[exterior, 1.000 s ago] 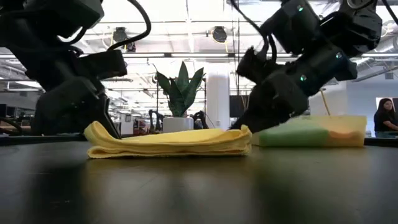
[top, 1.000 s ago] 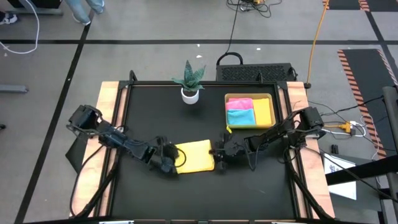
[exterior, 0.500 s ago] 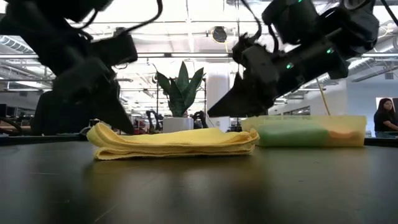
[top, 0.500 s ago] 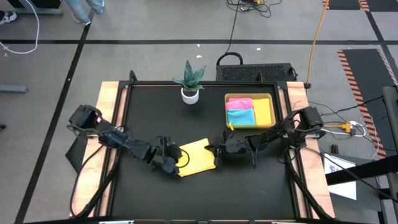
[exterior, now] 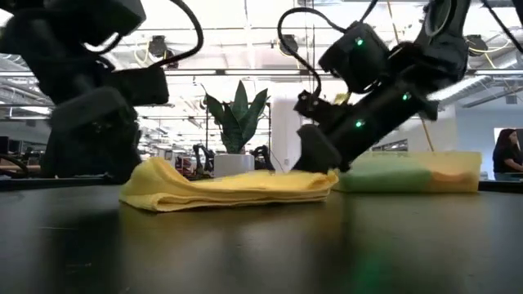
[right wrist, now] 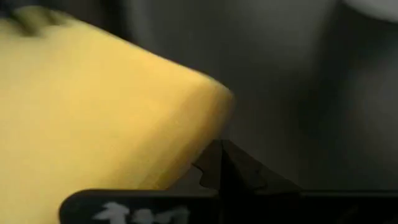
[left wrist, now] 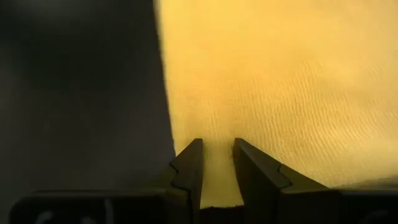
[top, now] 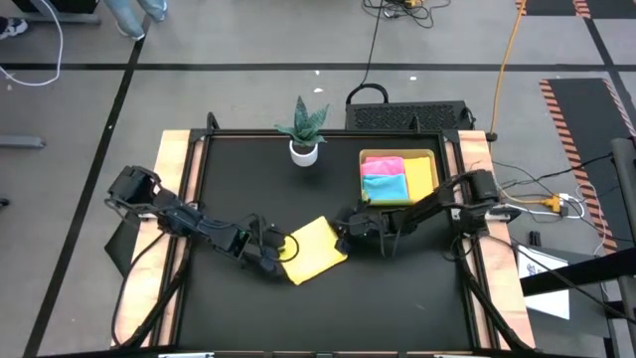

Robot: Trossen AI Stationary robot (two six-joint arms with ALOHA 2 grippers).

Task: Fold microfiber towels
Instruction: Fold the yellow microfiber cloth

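A folded yellow towel (top: 316, 249) lies askew on the black table, between my two grippers. My left gripper (top: 274, 255) is partly open over its left end, which stands a little humped in the low view (exterior: 155, 173). My right gripper (top: 343, 232) is shut, its tip at the towel's right far corner. Behind it stands a yellow-green tray (top: 397, 152) holding a pink towel (top: 383, 164), a light blue towel (top: 385, 186) and a yellow-orange one (top: 422, 179). My left gripper has its two fingers parted over the yellow towel's left end (left wrist: 217, 134), near the edge, slanting down from the table's left. That end is raised slightly; the rest of the towel lies on the table. My right gripper's shut fingers (right wrist: 221, 163) meet the towel's right far corner (right wrist: 208, 118), slanting down from the table's right. The towel lies flat there; no cloth is between the fingers.
A potted plant (top: 304, 129) in a white pot stands at the table's far middle. The tray (exterior: 409, 175) sits close behind my right arm. Wooden rails (top: 177, 199) border the table at left and right. Bare black surface lies near the front edge.
The yellow towel has turned about on the table: it lay square to the edges and now sits askew, its right end swung toward the far edge. My right gripper has gone toward the far edge and down along that end. The towel's left end has humped up slightly.
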